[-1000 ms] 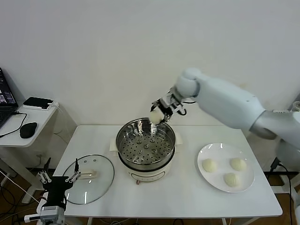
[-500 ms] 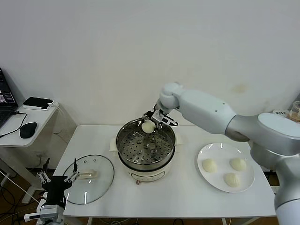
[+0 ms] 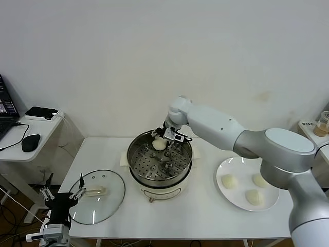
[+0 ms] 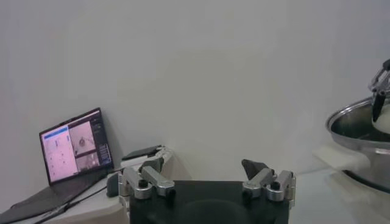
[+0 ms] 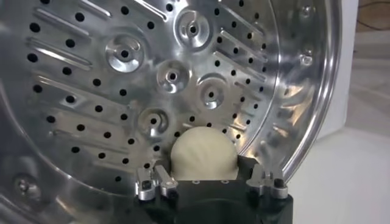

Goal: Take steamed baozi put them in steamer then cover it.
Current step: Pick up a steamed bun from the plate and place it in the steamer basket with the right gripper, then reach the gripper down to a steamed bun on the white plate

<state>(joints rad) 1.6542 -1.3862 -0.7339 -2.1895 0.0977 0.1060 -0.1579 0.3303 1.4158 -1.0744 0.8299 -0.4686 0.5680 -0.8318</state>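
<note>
One bun (image 3: 159,144) is now down on the steamer (image 3: 160,160) tray, frame centre. A second ago the right gripper (image 3: 165,138) carried it above the far rim. Can't tell if it has let go. Three buns (image 3: 229,181) still on the plate (image 3: 248,206), lower right. Left gripper (image 3: 62,195) parked open, lower left, by the lid (image 3: 96,196).

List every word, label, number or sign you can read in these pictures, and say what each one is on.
None can be read.
Laptop screen: windows and rows of text show, too small to read.
Steamer base: a small control at the front, no legible marking.
Container at the right edge of the head view: a label shows, too small to read.
</note>
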